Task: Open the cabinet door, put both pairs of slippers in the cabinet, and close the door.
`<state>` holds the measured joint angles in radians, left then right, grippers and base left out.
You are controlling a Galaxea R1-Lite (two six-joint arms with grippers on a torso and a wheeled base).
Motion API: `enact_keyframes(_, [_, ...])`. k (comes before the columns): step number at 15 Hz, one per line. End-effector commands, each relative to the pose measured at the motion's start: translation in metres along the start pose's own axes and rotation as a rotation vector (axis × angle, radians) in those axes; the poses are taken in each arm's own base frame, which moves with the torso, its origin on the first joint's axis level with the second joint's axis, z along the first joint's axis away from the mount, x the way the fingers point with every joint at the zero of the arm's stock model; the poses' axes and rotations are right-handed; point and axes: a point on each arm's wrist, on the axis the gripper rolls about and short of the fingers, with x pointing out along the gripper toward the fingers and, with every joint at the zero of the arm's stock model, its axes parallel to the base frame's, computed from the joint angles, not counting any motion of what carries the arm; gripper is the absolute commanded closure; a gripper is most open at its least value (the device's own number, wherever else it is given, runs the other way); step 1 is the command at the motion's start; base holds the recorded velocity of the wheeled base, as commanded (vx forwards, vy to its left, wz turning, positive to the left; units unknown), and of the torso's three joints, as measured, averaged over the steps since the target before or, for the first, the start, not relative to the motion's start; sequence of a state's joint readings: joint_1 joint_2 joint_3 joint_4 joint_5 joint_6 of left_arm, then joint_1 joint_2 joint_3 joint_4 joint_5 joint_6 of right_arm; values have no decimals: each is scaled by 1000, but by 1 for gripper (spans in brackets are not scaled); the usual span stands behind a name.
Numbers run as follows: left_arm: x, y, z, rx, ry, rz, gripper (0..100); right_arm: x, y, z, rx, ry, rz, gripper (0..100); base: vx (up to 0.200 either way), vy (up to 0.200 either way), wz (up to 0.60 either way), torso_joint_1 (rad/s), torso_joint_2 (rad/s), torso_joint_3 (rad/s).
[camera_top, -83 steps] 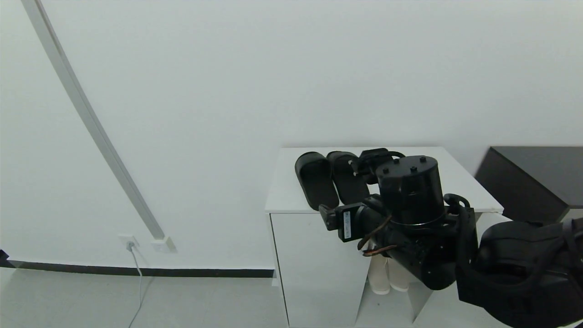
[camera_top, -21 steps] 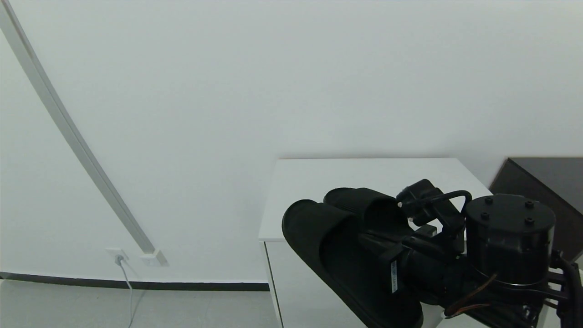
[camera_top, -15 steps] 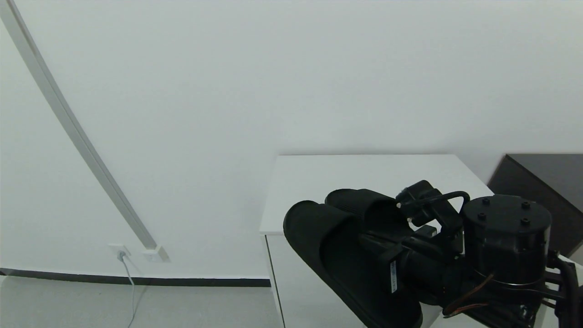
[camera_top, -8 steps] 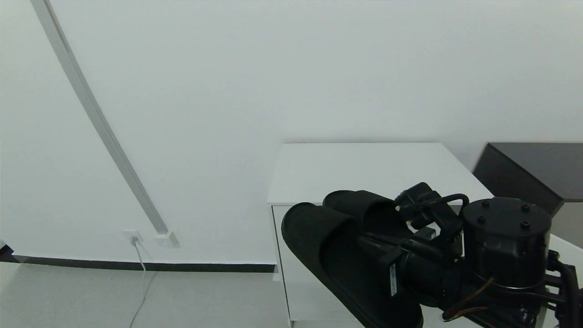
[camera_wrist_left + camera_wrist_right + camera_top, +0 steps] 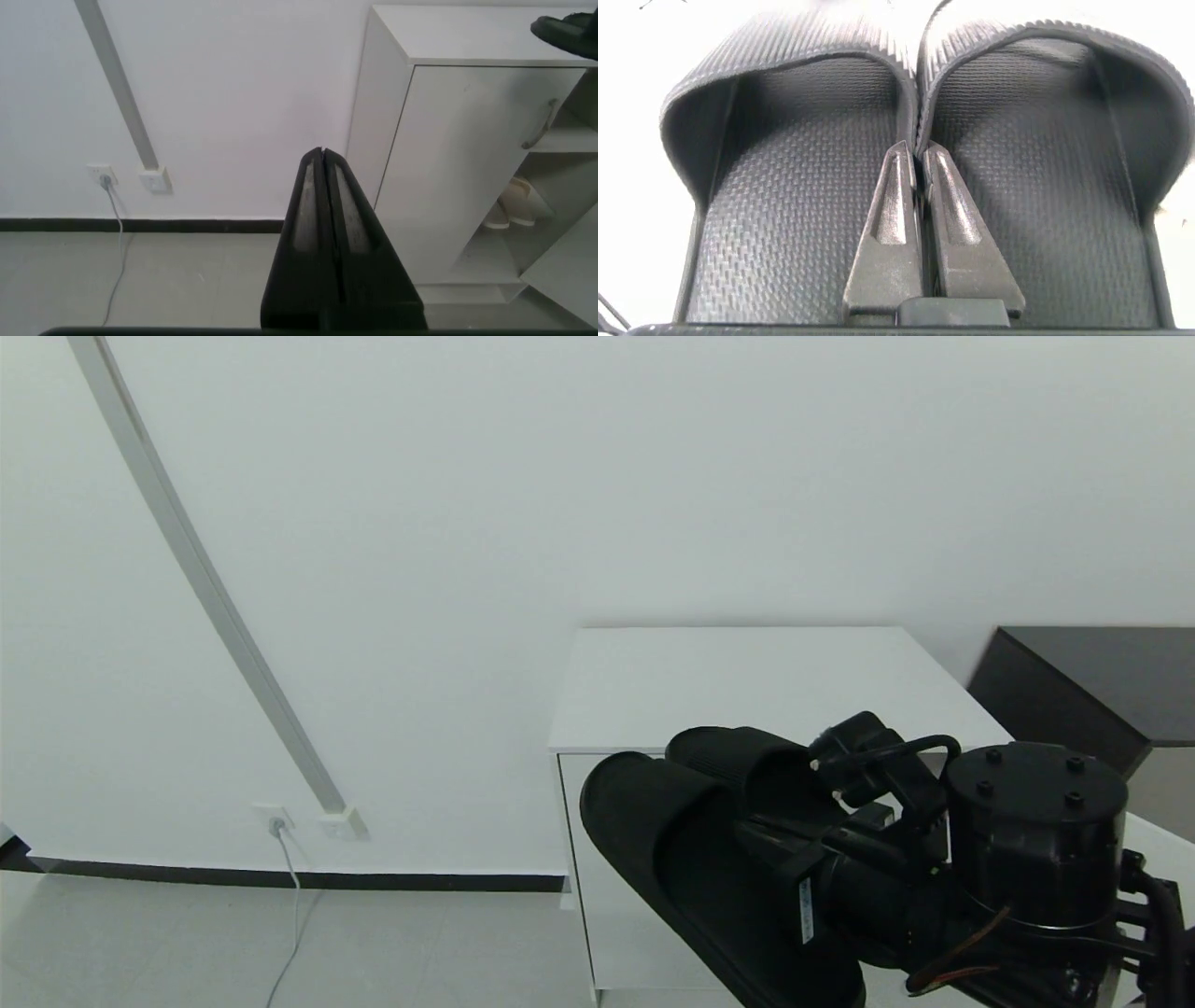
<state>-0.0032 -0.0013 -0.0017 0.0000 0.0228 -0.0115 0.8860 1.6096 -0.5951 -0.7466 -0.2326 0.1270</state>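
Black slippers [image 5: 709, 859] hang clamped in the right pincer [image 5: 920, 149] before the cabinet [image 5: 747, 677]; left pincer [image 5: 322, 154] closed

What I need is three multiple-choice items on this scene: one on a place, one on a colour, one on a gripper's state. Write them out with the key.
1. The white slippers are:
A) inside the cabinet
B) on the floor by the wall
C) hanging on the wall

2. The held slippers in the right gripper are:
A) red
B) black
C) blue

3. The left gripper is:
A) wide open
B) shut on a slipper
C) shut, holding nothing

Key:
1 A: the left wrist view shows them standing on a shelf in the cabinet's open side.
2 B: both show black in the head and right wrist views.
3 C: its jaws meet with nothing between them.
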Motion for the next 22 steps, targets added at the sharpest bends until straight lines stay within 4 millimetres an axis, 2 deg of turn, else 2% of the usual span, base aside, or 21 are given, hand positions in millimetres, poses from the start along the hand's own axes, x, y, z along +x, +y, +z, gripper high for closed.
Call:
enact_keyframes(1, [0,0,0,-1,1,0,100,0,0,-1,0,2,0,100,0,0,0,0,0,0])
enact_keyframes(10, [0,0,0,1,1,0,100,0,1,-2,-2,7,2,100,0,0,0,0,0,0])
enact_keyframes(22, [0,0,0,2,1,-3,100,-1,1,-1,0,2,4,100,0,-200,0,5,2,4])
